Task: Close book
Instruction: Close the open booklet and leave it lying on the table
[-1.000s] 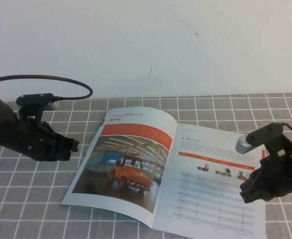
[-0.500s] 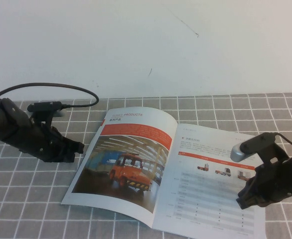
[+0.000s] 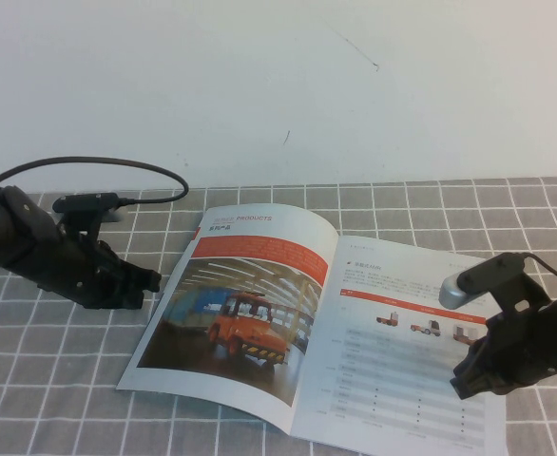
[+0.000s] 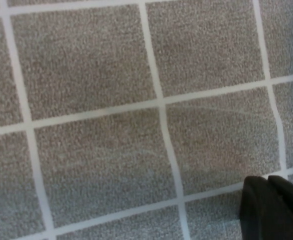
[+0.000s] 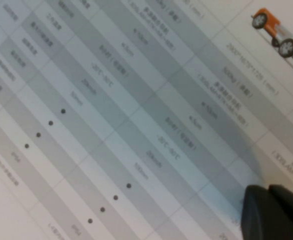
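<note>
Both shifted: left fingers [image 3: 147,280] just beside book [image 3: 250,304], right fingers [image 3: 463,379] above it.

There is one book [image 3: 288,285], and it lies open with two pages showing. The left page has one big picture of an orange truck [image 3: 248,328], and the right page has three small vehicle pictures [image 3: 427,329] in a row. There are two hands, both with fingers closed together. The left hand [image 3: 144,282] is over the one grey checked cloth [image 3: 50,380], just left of the book. The right hand [image 3: 464,380] is over the right page. One black cable [image 3: 88,163] arcs above the left hand.
</note>
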Controlling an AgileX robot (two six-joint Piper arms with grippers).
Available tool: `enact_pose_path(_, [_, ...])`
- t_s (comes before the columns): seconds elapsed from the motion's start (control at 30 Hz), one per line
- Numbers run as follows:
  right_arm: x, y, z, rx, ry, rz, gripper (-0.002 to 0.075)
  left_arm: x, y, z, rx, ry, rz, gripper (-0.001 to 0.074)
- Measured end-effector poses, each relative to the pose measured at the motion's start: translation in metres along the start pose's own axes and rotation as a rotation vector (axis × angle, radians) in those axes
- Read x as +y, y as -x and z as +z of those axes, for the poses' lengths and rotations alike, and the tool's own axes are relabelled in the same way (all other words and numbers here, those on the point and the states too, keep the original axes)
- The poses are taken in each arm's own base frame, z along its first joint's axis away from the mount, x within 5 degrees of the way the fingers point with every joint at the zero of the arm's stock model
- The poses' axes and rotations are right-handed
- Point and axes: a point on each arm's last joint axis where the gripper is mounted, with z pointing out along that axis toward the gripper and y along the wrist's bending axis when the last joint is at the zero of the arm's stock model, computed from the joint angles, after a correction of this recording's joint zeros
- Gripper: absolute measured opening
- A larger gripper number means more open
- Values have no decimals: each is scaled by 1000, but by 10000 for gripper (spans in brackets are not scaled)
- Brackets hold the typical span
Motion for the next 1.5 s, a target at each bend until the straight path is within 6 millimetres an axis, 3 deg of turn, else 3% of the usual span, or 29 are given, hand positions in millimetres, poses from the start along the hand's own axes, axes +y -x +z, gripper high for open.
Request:
enact_pose_path(0.23, [0,0,3,6,3,5,-4,-7,2,-6,-6,-4,6,-4])
enact_pose_path(0.4, [-1,1,5,9,10,10,-4,-33,6,-22,-40,-24,73,-4])
enact_pose_path(0.53, [-1,2,6,11,14,11,-4,-42,4,-17,-23,-5,132,-4])
enact_pose_path(0.9, [-1,2,6,12,15,11,-4,-29,3,-7,-24,116,115,-4])
enact_pose_path(1.2, [-1,2,7,14,16,5,-4,-29,-2,2,13,92,51,-4])
enact_pose_path(1.3, [-1,2,7,14,17,5,-4,-41,-6,4,43,44,76,-4])
enact_pose_path(1.5, [-1,2,7,14,17,5,-4,-85,-16,11,87,-60,185,-4])
